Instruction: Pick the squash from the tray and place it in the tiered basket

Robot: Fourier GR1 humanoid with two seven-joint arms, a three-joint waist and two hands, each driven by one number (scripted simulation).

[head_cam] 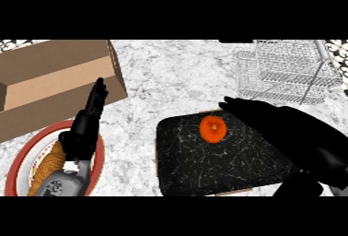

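An orange squash (213, 128) lies on the far part of a black marbled tray (204, 161). My right hand (285, 126) hovers just right of it, fingers stretched out toward the squash, open and holding nothing. The white wire tiered basket (289, 73) stands at the far right, beyond the tray. At the left my left hand (88, 120) is open, fingers pointing away from me, above a plate.
A red-rimmed plate (24, 161) with a brown bread-like item (49, 168) sits at the lower left under my left forearm. A large cardboard box (54, 83) fills the far left. Marble counter (176, 78) lies between box and basket.
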